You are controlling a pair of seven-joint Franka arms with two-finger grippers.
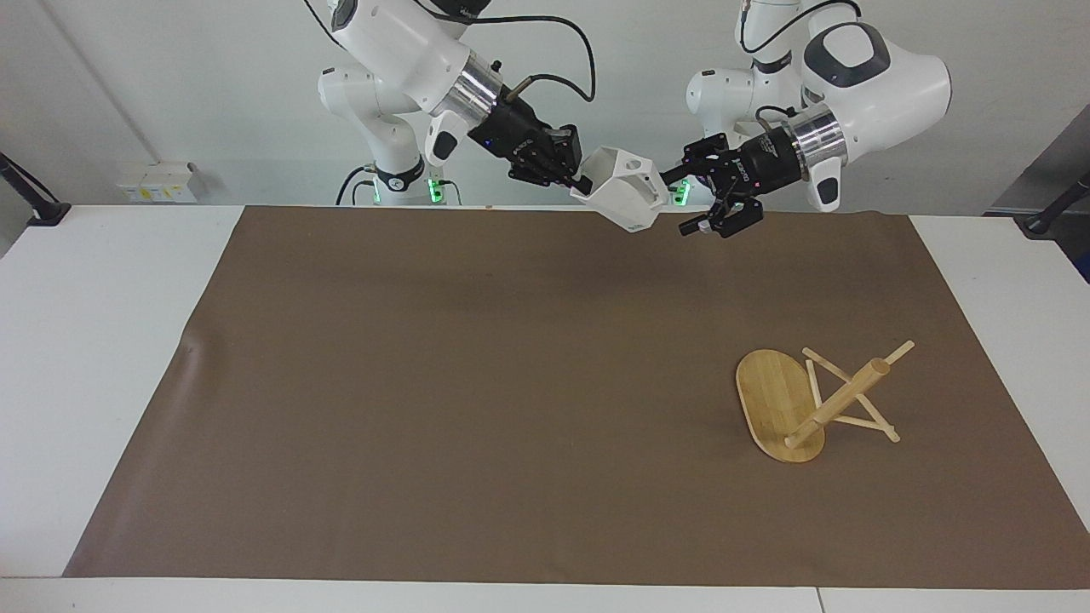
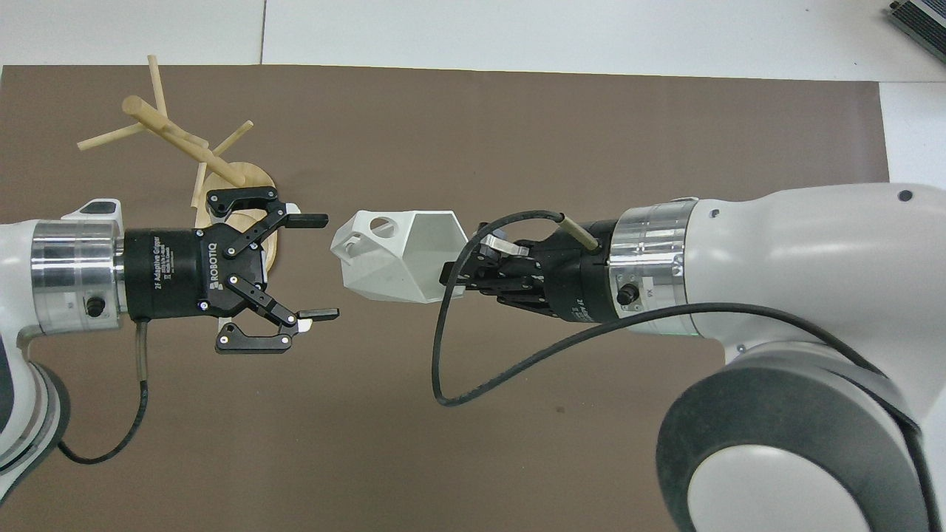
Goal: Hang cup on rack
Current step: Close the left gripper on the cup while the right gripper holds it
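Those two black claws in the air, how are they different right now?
The right gripper has its jaws shut on the white cup; the left gripper has its jaws open and holds nothing. The right one points toward the left arm's end, the left one faces the cup. Both hang above the brown mat.

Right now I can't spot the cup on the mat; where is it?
The cup is off the mat, held up in the air by the right claw, over the middle part of the mat, with the open left claw just beside it.
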